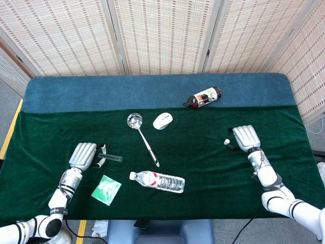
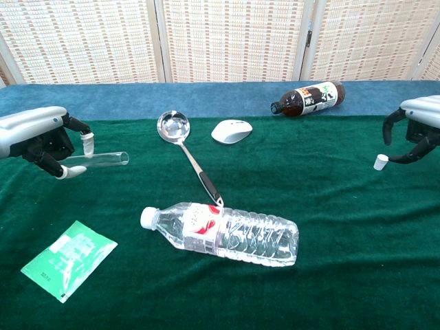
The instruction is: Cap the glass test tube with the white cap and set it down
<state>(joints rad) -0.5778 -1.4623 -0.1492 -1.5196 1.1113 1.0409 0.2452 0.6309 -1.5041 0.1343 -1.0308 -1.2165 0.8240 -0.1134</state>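
Woven screens are standing behind a tabletop [image 1: 45, 132] that is lying under dark green cloth, with a blue strip running along its far edge. The fingers [image 2: 69, 169] of the left hand [image 2: 38, 141] are clamping the glass test tube [image 2: 103, 159] near its closed end, and the tube is hanging level above the cloth with its open mouth pointing toward the centre. The fingers [image 2: 395, 159] of the right hand [image 2: 418, 127] are curling closed over the white cap [image 2: 380, 162], with one fingertip sitting just beside it; whether it is touching cannot be told, and the cap is standing on the cloth, not yet held. Judgement: the cap is small and light, so a fingertip arriving slightly off line is likely to be flicking it away across the cloth rather than pinching it. The tube is being held near one end only, so it could be tilting or slipping when the cap is pushed on. Pressing off axis could be chipping the glass rim. A ladle [image 1: 140, 135], a white mouse [image 1: 162, 121], a clear water bottle [image 2: 223, 232], a green packet [image 1: 106, 189] and a dark bottle [image 1: 202, 97] are lying between and around the two hands, and a low crossing arm could be knocking any of them.
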